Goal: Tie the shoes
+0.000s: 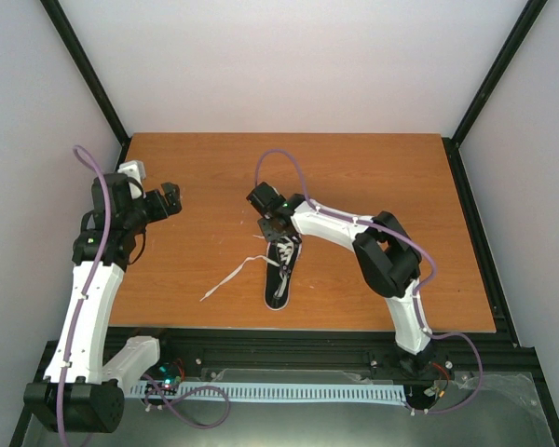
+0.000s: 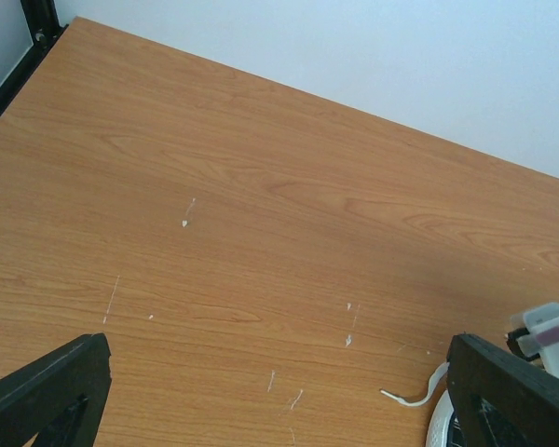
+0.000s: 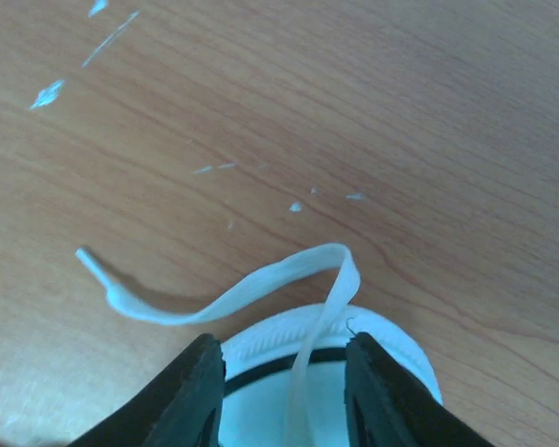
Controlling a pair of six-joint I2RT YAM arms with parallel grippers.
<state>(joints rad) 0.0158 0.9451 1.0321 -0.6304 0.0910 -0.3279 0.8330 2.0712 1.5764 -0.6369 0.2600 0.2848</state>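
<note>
Left end effector (image 1: pixel 168 200): jaws spread wide and holding nothing, above bare surface (image 1: pixel 373 168).
Right end effector (image 3: pixel 279 349): jaws partway apart and nothing clamped (a gap shows on each side of the strand).
Shoe (image 1: pixel 281 275): on the surface, directly beneath the right end effector and well off to the right of the left one. The white toe cap (image 3: pixel 401 358) sits under the right fingers (image 3: pixel 200 391).
Lace (image 3: pixel 261 284): one strand runs up between the right fingers, bends just ahead of their tips and trails left. Its tip lies flat on the surface.
Long strand (image 1: pixel 228 277): trails from the shoe toward the left arm's side.
</note>
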